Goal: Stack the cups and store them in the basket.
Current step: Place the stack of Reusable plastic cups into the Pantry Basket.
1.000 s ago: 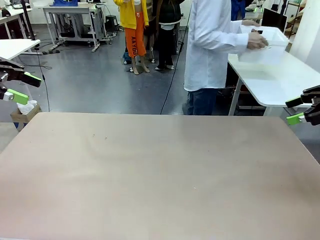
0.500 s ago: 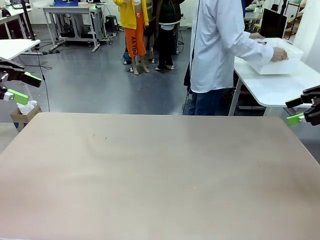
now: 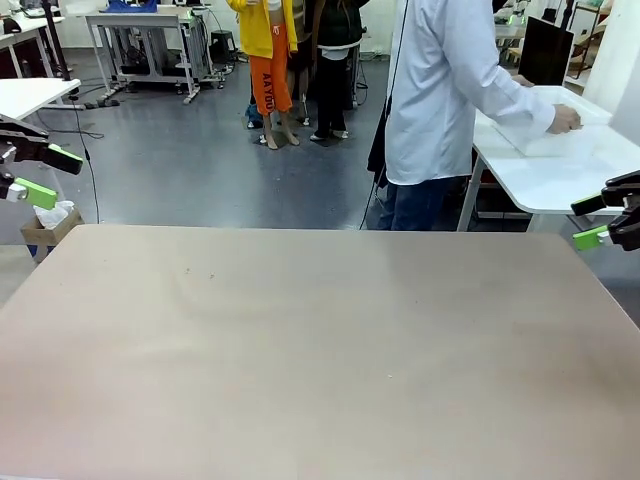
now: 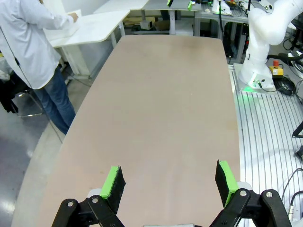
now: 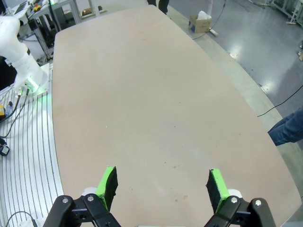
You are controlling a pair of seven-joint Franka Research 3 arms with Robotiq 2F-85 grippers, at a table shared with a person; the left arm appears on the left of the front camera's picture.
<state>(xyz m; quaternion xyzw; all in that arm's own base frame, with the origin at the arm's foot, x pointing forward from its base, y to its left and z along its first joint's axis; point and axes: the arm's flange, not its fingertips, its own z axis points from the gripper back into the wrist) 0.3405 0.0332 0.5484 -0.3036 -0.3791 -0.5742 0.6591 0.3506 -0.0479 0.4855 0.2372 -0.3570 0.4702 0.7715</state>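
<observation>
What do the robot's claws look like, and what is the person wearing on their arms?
Each claw is black with two fingers tipped in bright green pads: the left gripper and the right gripper look alike. Round bolts sit at the finger joints. The arm behind them is smooth, rounded and white. The person wears a long white coat with long sleeves, and blue jeans.

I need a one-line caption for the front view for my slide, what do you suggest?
Both open grippers, left and right, wait beside the beige table while a person handles a white basket at the side table.
</observation>
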